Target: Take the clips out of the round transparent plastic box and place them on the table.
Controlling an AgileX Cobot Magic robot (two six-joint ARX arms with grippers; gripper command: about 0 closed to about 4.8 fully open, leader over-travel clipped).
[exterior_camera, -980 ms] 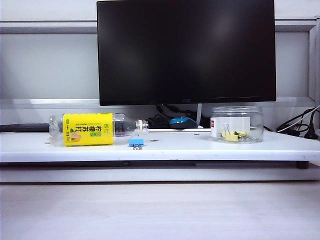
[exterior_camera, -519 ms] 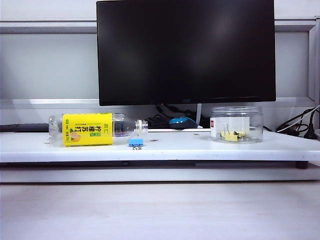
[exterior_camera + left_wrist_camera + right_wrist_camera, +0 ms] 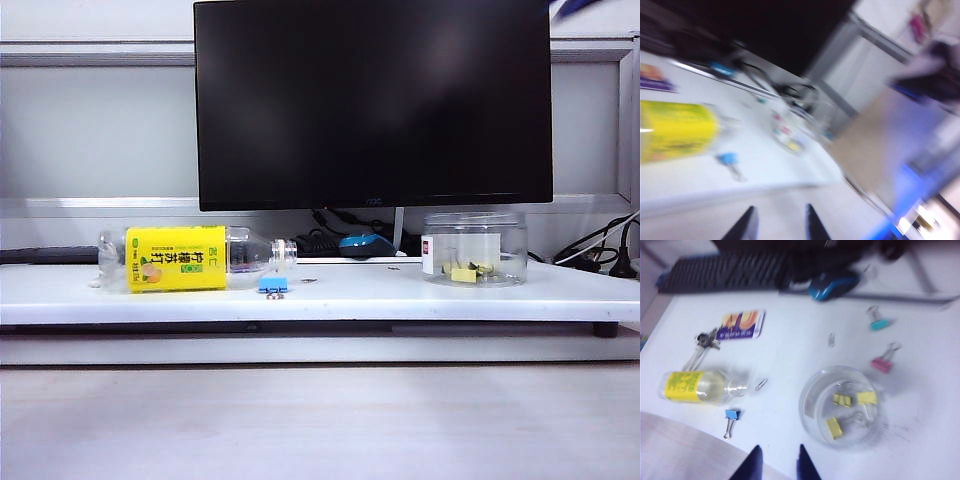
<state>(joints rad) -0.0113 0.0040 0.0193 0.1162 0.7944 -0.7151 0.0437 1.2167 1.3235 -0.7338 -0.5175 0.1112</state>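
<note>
The round transparent plastic box (image 3: 474, 249) stands on the right of the white table (image 3: 400, 300), with yellow clips (image 3: 463, 273) in it. From above, the box (image 3: 812, 415) holds three yellow clips (image 3: 842, 400). A pink clip (image 3: 882, 364) and a teal clip (image 3: 879, 324) lie on the table beyond it. My right gripper (image 3: 779, 462) hovers open and empty over the table's front edge, short of the box. The left wrist view is blurred. My left gripper (image 3: 779, 225) is open and empty in front of the table, far from the box (image 3: 790, 137).
A yellow-labelled bottle (image 3: 185, 259) lies on the left with a lone blue clip (image 3: 272, 285) by its neck. A large monitor (image 3: 372, 100) stands behind. A keyboard (image 3: 725, 270), blue mouse (image 3: 832, 285), card (image 3: 742, 319), keys (image 3: 705, 340) and loose paper clips (image 3: 760, 385) are further back.
A blue sliver has appeared at the top right corner of the exterior view. The bottle, blue clip and box have not moved.
</note>
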